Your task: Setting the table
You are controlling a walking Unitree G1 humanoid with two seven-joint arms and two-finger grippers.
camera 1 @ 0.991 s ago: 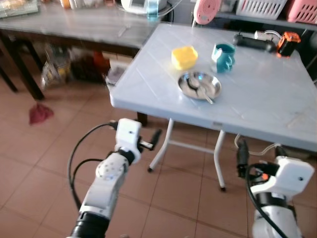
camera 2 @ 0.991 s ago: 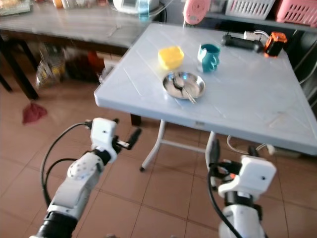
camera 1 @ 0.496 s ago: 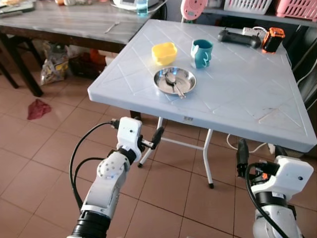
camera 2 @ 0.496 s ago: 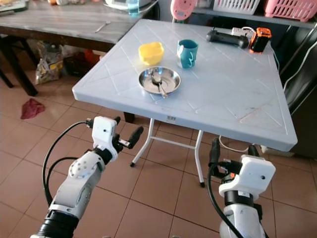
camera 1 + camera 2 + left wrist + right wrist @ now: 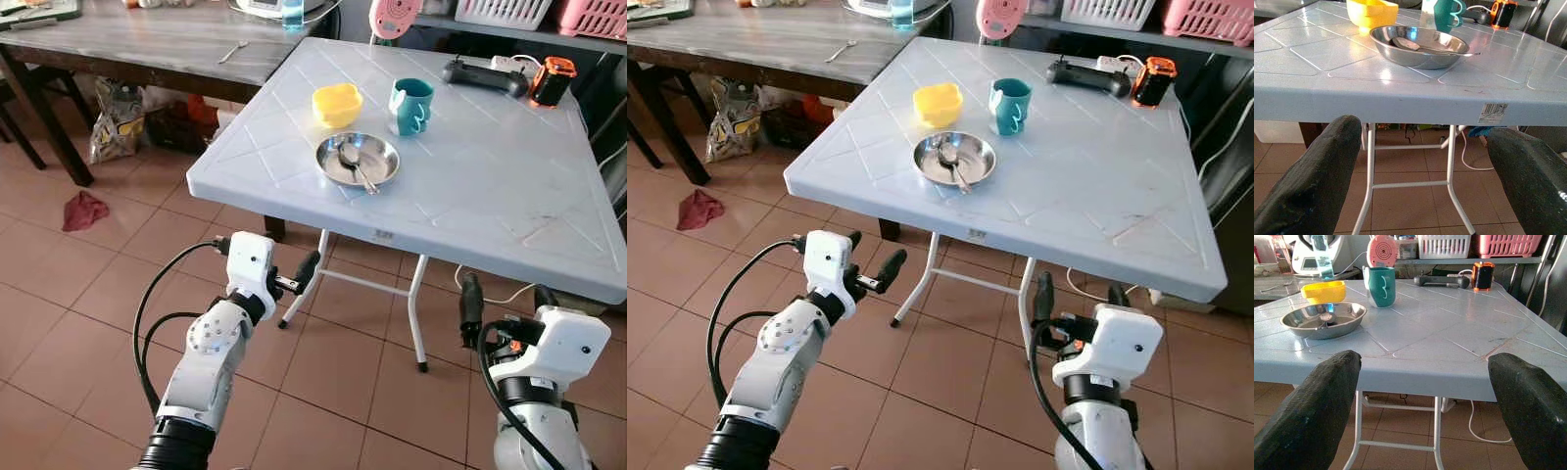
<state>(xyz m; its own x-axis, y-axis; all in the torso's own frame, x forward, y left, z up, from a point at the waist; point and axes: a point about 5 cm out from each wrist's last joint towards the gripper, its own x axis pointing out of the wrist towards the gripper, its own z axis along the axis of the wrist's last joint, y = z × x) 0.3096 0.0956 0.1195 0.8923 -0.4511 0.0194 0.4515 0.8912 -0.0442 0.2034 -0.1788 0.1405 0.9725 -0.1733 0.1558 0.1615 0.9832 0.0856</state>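
From the head cameras, the robot stands before a pale blue folding table [image 5: 509,186] on a tiled floor. On the table a steel bowl [image 5: 358,161] holds a spoon [image 5: 354,163], with a yellow bowl [image 5: 336,104] just beyond it and a teal mug [image 5: 411,106] beside that; a black device [image 5: 485,75] and an orange-and-black object [image 5: 550,80] lie at the far edge. Against the pictures of a moment ago, the whole scene has shifted and sharpened, which points to the camera moving rather than the dishes; they sit in the same arrangement. That suggests the robot is settling in front of the table, with no grasp begun. The left gripper [image 5: 294,279] and right gripper [image 5: 1073,299] both are in front of the table edge, holding nothing.

In the left wrist view, the two black fingers [image 5: 1308,186] stand wide apart, framing the table's near edge, with the steel bowl and spoon above. A white sticker [image 5: 1491,112] with a barcode sits on the table's rim; its print is too small to read.

In the right wrist view, the fingers [image 5: 1312,406] are likewise spread, empty, aimed at the table edge. The mug carries a pale curved mark, possibly a figure or a letter, though it cannot be read with confidence. A pink round object [image 5: 1382,250] and baskets [image 5: 1444,245] stand behind.
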